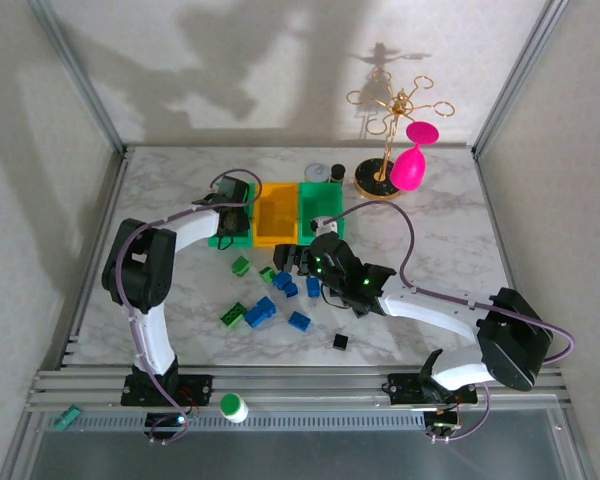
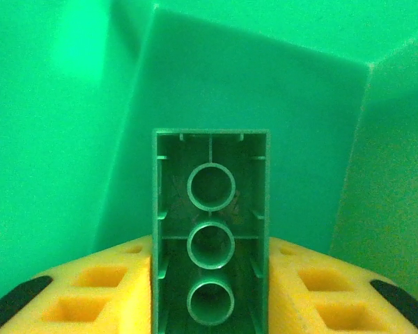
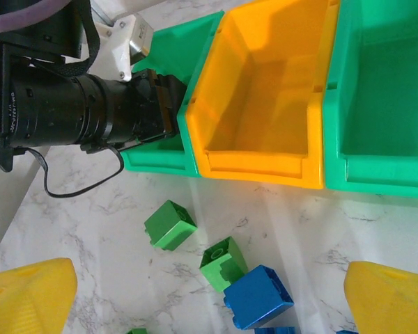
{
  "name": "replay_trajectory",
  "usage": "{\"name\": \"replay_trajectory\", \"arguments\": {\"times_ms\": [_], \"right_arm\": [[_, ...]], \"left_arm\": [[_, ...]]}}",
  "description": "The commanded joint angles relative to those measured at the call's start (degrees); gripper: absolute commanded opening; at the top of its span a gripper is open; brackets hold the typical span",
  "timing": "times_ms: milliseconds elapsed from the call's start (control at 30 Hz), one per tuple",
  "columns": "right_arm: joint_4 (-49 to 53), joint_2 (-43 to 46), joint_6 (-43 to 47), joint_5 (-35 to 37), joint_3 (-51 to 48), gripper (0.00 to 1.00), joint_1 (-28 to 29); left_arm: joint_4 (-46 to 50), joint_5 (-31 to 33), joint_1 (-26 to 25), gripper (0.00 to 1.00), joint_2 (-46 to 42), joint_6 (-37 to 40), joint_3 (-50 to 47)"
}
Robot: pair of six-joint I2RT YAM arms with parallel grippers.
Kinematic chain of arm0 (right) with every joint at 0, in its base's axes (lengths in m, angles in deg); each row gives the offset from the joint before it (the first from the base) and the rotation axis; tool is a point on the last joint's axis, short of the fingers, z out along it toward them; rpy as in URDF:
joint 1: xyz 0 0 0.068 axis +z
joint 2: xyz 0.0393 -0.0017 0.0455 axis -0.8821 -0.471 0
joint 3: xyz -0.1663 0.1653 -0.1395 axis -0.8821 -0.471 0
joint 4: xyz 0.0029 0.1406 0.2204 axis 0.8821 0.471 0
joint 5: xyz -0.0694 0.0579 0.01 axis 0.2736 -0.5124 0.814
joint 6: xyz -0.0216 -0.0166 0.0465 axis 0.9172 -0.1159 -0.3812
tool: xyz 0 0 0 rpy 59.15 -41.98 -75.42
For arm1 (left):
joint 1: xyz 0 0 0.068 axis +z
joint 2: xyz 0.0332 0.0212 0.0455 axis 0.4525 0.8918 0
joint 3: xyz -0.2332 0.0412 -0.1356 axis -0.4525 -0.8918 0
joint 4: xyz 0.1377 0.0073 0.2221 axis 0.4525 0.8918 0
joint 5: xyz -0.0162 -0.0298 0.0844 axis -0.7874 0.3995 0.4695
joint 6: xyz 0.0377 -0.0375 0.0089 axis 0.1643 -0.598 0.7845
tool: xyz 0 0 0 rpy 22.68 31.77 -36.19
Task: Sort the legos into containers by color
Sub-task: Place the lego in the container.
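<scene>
Left wrist view: green lego (image 2: pixel 210 188), hollow underside facing the lens, is pinched between the yellow pads (image 2: pixel 104 292) of the left gripper (image 2: pixel 210 278), down inside the left green bin (image 2: pixel 251 83).

Right wrist view: yellow-orange bin (image 3: pixel 258 167) upper centre, right green bin (image 3: pixel 390 174) touching its right side. Right gripper (image 3: pixel 210 275) has its jaws spread wide and empty, over a loose green brick (image 3: pixel 169 224) and a blue brick (image 3: pixel 258 296).

Top external: black brick (image 1: pixel 339 343) lies lower centre on the marble table (image 1: pixel 180 200), apart from the blue cluster (image 1: pixel 260 312).
</scene>
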Motion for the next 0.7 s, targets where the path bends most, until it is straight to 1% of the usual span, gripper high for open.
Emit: {"name": "replay_trajectory", "arguments": {"times_ms": [0, 133, 267, 600, 667], "right_arm": [[-0.80, -0.56, 1.05, -0.44, 0.75, 0.99, 0.38], [-0.76, -0.48, 0.86, -0.35, 0.75, 0.99, 0.34], [-0.88, -0.30, 0.66, -0.41, 0.66, 0.99, 0.32], [-1.26, 0.96, -0.04, -0.48, -0.13, 0.99, 0.35], [-1.06, 1.48, -0.01, -0.45, -0.22, 0.99, 0.39]], "left_arm": [[0.19, -0.50, 0.65, 0.42, 0.61, 0.63, 1.36], [0.35, -0.50, 0.71, 0.44, -0.20, 0.55, 1.37], [1.09, -0.86, 0.66, 0.45, -1.76, 0.53, 1.72], [2.90, -1.38, 0.72, 0.38, -7.38, -0.23, 1.99], [4.01, -0.37, 0.70, 0.37, -8.84, -0.57, 2.03]]}}
